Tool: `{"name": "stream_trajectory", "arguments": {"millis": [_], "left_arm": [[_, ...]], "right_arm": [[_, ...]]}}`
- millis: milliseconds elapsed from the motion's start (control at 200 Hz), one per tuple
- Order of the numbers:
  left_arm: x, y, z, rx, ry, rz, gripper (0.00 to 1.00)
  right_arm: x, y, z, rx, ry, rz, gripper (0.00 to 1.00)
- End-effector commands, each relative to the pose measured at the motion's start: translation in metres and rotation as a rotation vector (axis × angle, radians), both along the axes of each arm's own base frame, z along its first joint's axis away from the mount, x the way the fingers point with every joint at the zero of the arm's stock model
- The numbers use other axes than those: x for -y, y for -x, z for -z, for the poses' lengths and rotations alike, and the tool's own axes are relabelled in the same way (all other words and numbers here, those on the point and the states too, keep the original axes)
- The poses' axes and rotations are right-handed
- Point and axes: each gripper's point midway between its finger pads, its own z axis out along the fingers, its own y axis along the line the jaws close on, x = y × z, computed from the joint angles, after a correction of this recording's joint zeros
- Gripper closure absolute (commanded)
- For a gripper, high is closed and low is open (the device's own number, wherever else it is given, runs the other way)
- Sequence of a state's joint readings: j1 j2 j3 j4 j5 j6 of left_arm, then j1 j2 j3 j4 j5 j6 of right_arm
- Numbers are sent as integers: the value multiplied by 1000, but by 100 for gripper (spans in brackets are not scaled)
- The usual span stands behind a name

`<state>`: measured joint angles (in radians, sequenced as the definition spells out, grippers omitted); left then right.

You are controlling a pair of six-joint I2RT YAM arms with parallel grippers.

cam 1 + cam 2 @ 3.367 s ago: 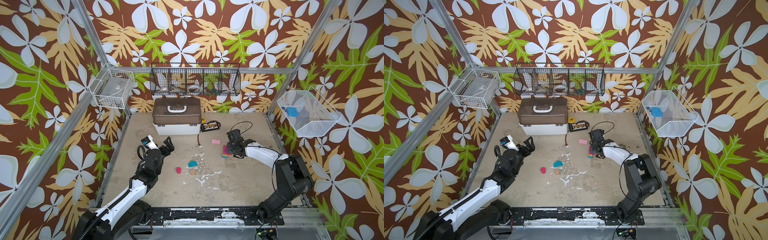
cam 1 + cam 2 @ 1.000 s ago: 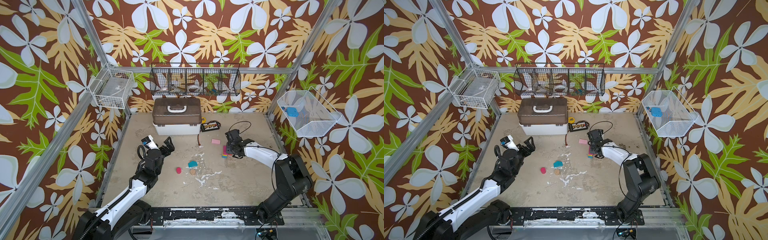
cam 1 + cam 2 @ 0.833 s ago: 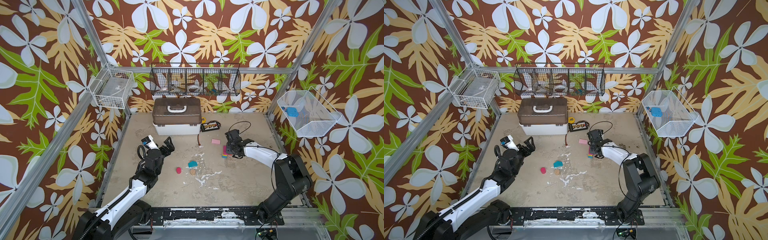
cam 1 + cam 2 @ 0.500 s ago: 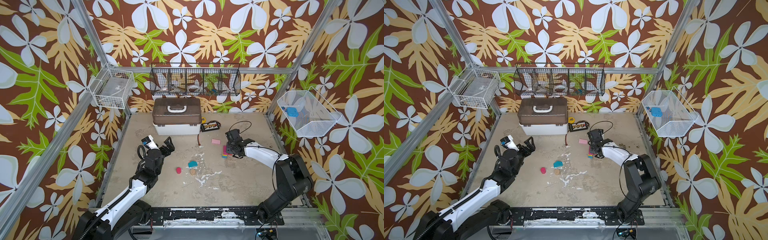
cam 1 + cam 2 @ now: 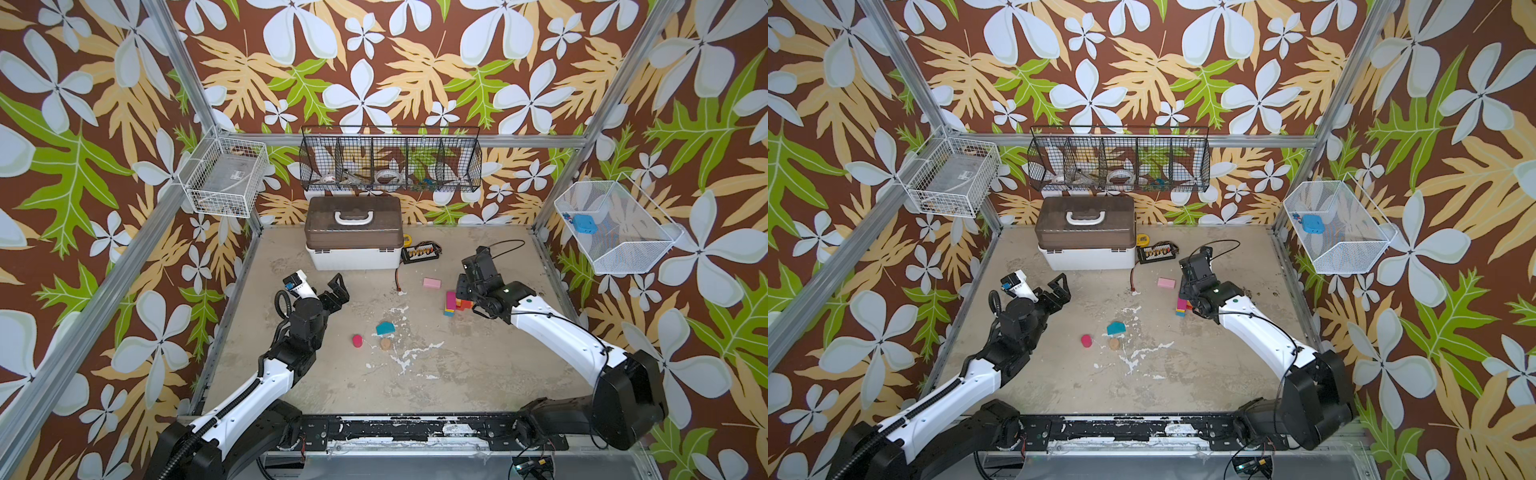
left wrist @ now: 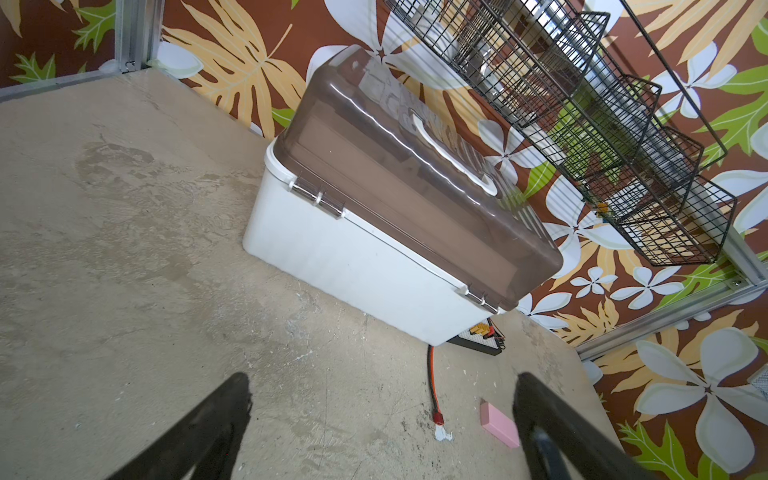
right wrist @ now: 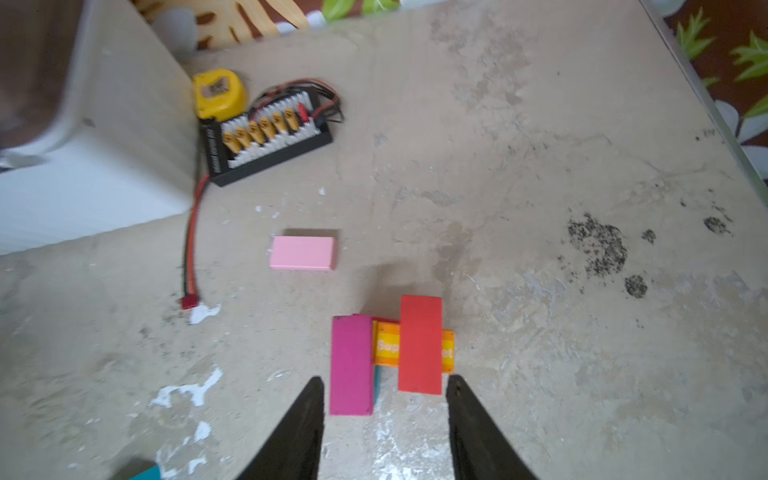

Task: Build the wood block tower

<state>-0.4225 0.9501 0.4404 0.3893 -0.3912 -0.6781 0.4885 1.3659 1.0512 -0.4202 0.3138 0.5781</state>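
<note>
The tower (image 5: 450, 302) (image 5: 1182, 306) is a low stack right of the middle of the floor. In the right wrist view a magenta bar (image 7: 351, 365) and a red bar (image 7: 419, 345) lie side by side across a yellow-orange printed block (image 7: 386, 349). My right gripper (image 7: 384, 380) (image 5: 462, 291) is open, its jaws either side of the stack's near end and apart from it. A pink block (image 5: 431, 283) (image 7: 302, 252) (image 6: 500, 424) lies loose behind. A teal roof piece (image 5: 385, 328), a crimson cylinder (image 5: 357, 340) and a tan cylinder (image 5: 386, 343) lie mid-floor. My left gripper (image 6: 380, 380) (image 5: 337, 291) hangs open and empty.
A brown-lidded white toolbox (image 5: 353, 239) stands at the back, with a black-and-orange electronic board (image 5: 419, 252), a yellow tape measure (image 7: 218, 93) and a red-black wire (image 5: 397, 278) beside it. Wire baskets (image 5: 390, 164) hang on the walls.
My right gripper's jaws have spread wider at the tower, and the red bar lies free on the stack. The left arm has not moved.
</note>
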Motion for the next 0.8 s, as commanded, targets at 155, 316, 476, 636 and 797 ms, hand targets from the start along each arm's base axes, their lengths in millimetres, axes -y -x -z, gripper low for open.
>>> {"name": "stream_trajectory", "arguments": {"millis": [155,316,476,636,797], "left_arm": [[-3,0,-6,11,3,-17,0],[-5,4,-11,30,10,-17,0],[-5,4,-11,34,12,-16,0],[-2,1,-10,21,9,-8,0],[-1,0,-10,23,12,-5,0]], "right_arm": [[-82,-4,-29,65,3,-203,36],[-125,-23,5,-5,96,-224,14],[-154,-56,38,-60,145,-255,11],[-164,-86,57,-102,162,-269,6],[-151,-110,74,-145,165,-254,2]]}}
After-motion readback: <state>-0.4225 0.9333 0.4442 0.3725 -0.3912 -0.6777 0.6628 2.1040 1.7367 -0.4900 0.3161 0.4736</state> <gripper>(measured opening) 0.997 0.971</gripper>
